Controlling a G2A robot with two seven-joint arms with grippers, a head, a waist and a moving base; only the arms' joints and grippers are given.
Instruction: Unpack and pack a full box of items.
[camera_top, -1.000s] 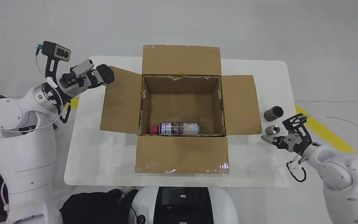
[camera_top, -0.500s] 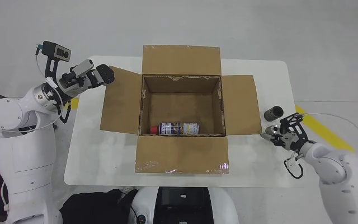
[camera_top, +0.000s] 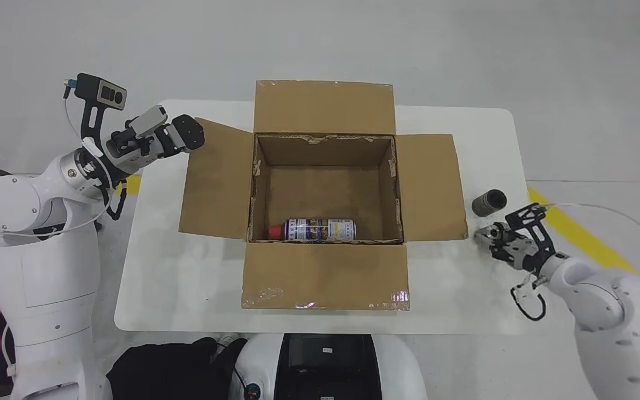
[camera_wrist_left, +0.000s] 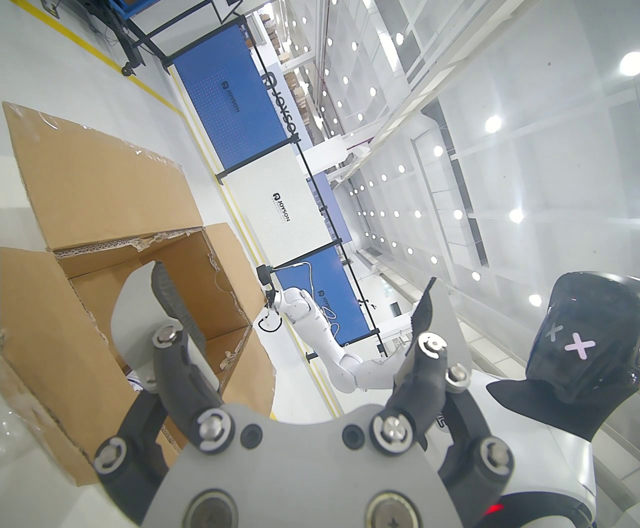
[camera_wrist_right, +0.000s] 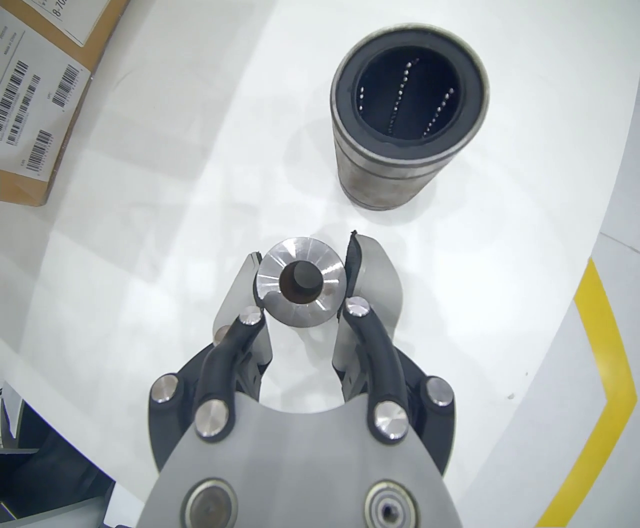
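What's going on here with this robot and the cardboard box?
The right gripper is closed on a small metal cylinder on the table, right of the open cardboard box. A larger cylinder stands just beside it. One spray can lies inside the box. The left gripper hangs open off the box's left side, holding nothing.

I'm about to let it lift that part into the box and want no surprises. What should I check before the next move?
1. Right hand closed on the small metal cylinder from both sides: ok.
2. That cylinder stands apart from the large bearing: ok.
3. Box flaps all folded open: ok.
4. Bare floor in the box beside the spray can: ok.
5. Left hand open, held off beside the box, away from the right arm's likely path: ok.
6. Grip firm enough to lift: cannot tell.
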